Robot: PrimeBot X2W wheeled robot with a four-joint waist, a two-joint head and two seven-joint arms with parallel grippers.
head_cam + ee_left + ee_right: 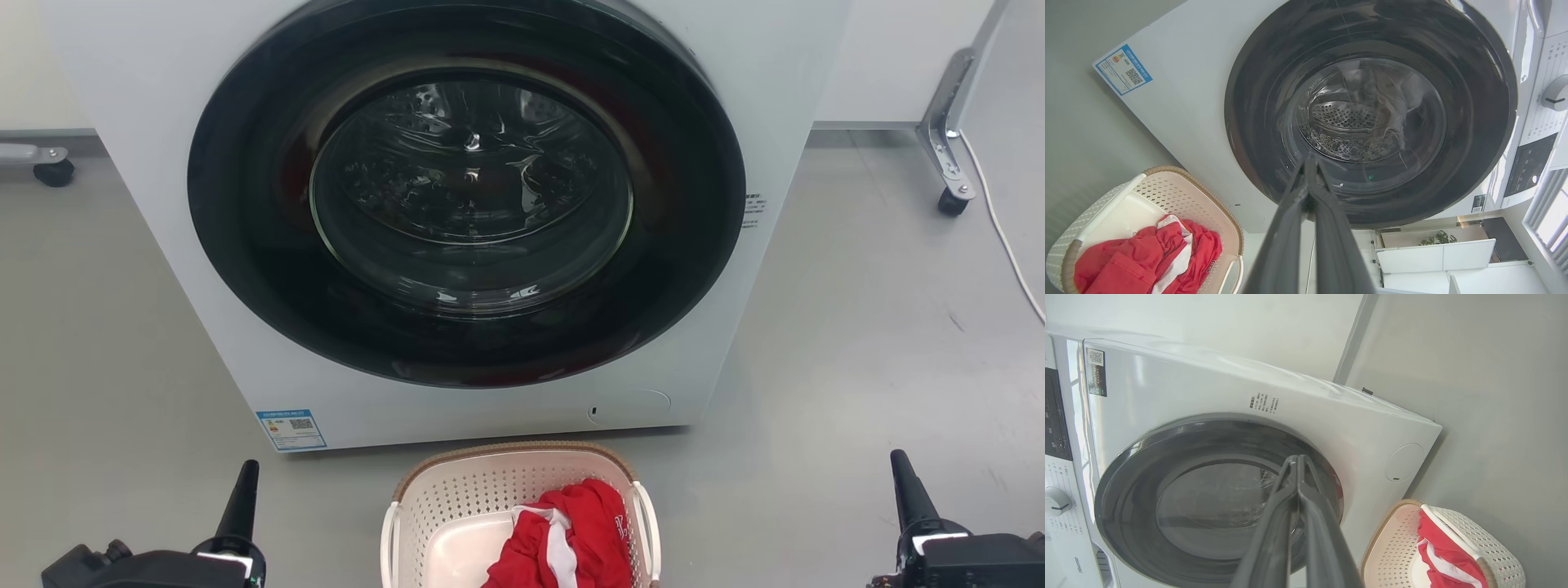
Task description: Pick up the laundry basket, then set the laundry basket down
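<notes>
Left tool [246,476], right tool [900,465]: both closed, empty, held low, wide apart.

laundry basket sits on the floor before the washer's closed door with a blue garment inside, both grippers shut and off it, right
The garment is red with white trim, not blue; the head view shows it. The rest holds: the laundry basket sits on the floor before the washer's closed door, and the left gripper and right gripper are shut, off it.
</notes>
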